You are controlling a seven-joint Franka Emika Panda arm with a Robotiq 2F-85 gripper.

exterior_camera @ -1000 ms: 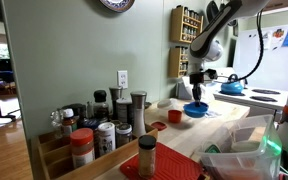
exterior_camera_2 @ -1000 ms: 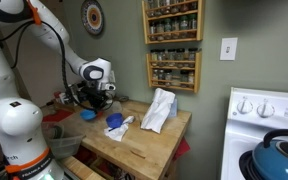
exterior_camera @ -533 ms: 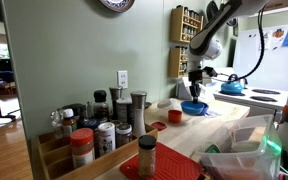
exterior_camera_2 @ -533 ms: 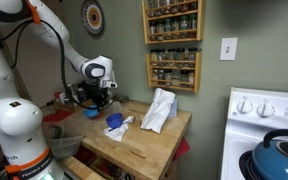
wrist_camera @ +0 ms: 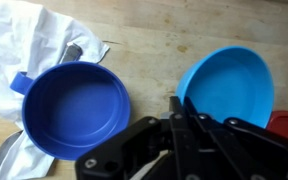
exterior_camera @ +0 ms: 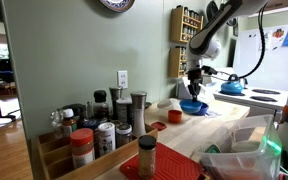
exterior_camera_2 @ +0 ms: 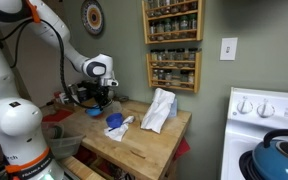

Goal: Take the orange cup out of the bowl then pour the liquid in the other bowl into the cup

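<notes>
**Exterior view, desk seen lengthwise.** The gripper (exterior_camera: 195, 80) hung over the far end of the wooden desk (exterior_camera: 229, 128), directly above the light blue bowl (exterior_camera: 193, 106). The orange cup (exterior_camera: 173, 117) stood upright on the desk surface, outside both bowls, just beside the light blue bowl on the side of the wall edge. A flat red dish (exterior_camera: 156, 126) lay near the cup, closer to the near end. Spice jars (exterior_camera: 106, 135) crowded the near corner against the green wall; their labels were too small to read. A wall outlet (exterior_camera: 122, 78) sat above them. A blue kettle (exterior_camera: 231, 88) stood beyond the far edge.

**Exterior view, desk seen from the stove side.** The gripper (exterior_camera_2: 96, 97) was at the far corner of the desk (exterior_camera_2: 144, 148), with the light blue bowl (exterior_camera_2: 89, 112) below it. The dark blue bowl (exterior_camera_2: 114, 121) rested on a white cloth (exterior_camera_2: 126, 127) near the desk centre. Wall spice racks (exterior_camera_2: 172, 45) held jars with unreadable labels. The cup could not be made out here.

**Wrist view.** The gripper (wrist_camera: 179, 125) had its fingers close together at the rim of the light blue bowl (wrist_camera: 227, 85). They clamped that rim. The dark blue bowl (wrist_camera: 74, 105) sat beside it on the white cloth (wrist_camera: 24, 40), apart from it. Bare wood grain showed between them.
</notes>
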